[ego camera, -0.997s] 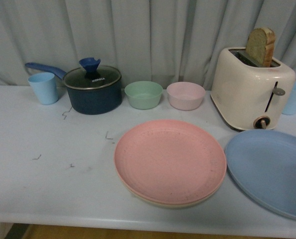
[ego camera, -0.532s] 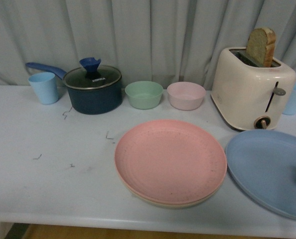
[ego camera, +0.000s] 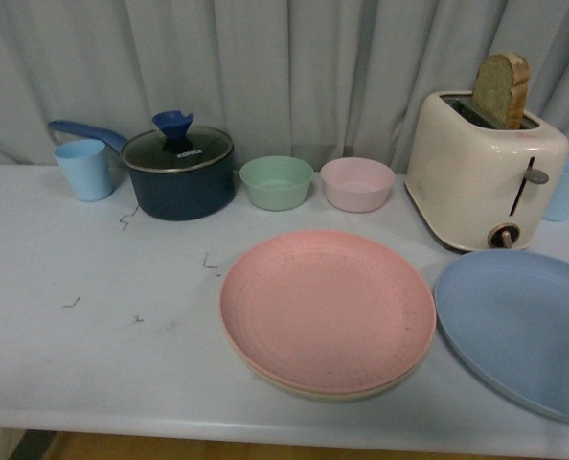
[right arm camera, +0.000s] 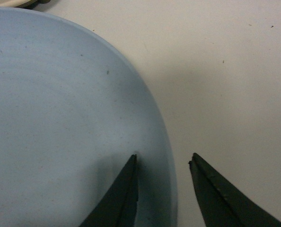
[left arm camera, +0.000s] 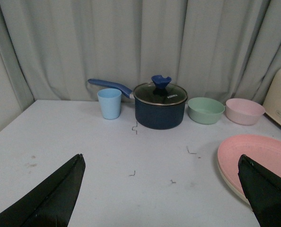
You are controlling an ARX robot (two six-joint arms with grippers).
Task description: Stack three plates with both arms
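Though unseen frontally, right gripper (right arm camera: 163, 158) straddles plate (right arm camera: 60, 118)

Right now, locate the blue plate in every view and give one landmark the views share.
Front view: blue plate at the lower right, cut by the edge, beside the pink plate.
Left wrist view: not in it.
Right wrist view: fills much of the picture, rim between the closing right gripper fingertips.
Shared landmark: the white table in all three.
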